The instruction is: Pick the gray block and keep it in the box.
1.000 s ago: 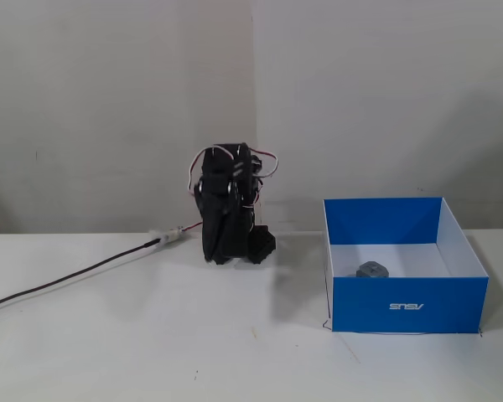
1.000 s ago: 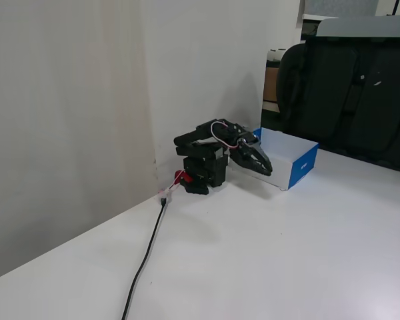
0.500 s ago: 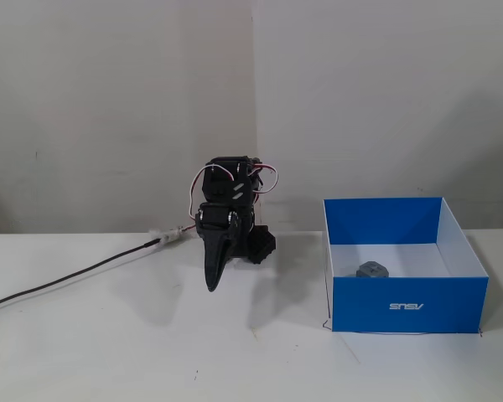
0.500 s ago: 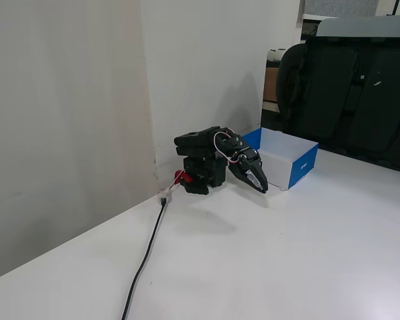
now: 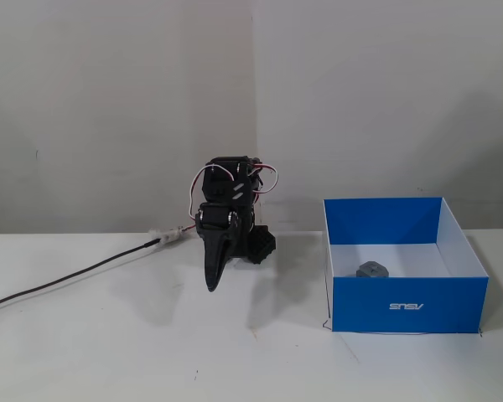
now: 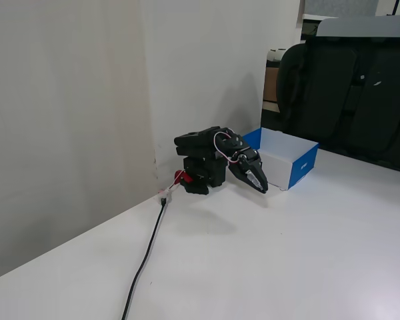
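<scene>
Gray block (image 5: 372, 270) lies on the white floor of the box (image 5: 407, 304), near the front wall and left of centre in that fixed view. It is a compact cube shape with no clear long axis; which way its faces point is too small to tell. It is hidden behind the box wall in the other fixed view.

Box (image 6: 300, 168): blue walls, open top, ASUS logo upside down on the front. It sits on the white table (image 5: 109, 352) close to the back wall, with its long side running left-right in the front-facing fixed view. A broad stretch of bare table lies in front of it and to its left; a dark chair (image 6: 360, 93) stands behind the table's far side.

Arm is folded low over its base (image 6: 203, 175), well apart from the box. Gripper (image 5: 211, 280) points down toward the table with its tip several centimetres above the surface; in the other fixed view (image 6: 260, 187) it slants down toward the box. Jaws pressed together, holding nothing.

Black cable (image 5: 67, 280) runs from the base off to the left table edge.
</scene>
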`<state>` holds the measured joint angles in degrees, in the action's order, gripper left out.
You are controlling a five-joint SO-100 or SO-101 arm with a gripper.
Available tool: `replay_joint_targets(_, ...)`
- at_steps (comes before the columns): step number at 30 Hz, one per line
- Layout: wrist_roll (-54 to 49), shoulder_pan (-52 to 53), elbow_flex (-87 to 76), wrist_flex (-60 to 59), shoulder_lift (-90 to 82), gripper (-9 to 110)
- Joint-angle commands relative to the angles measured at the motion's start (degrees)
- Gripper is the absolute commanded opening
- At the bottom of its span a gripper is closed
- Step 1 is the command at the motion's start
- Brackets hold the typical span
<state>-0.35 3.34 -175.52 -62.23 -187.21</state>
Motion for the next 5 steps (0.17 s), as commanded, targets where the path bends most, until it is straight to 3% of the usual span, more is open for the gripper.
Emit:
replay_joint_targets(1,0.0,0.44,0.88,0.26,-9.14,0)
replay_joint_targets(5,0.0,0.44,0.88,0.26,-9.14,0)
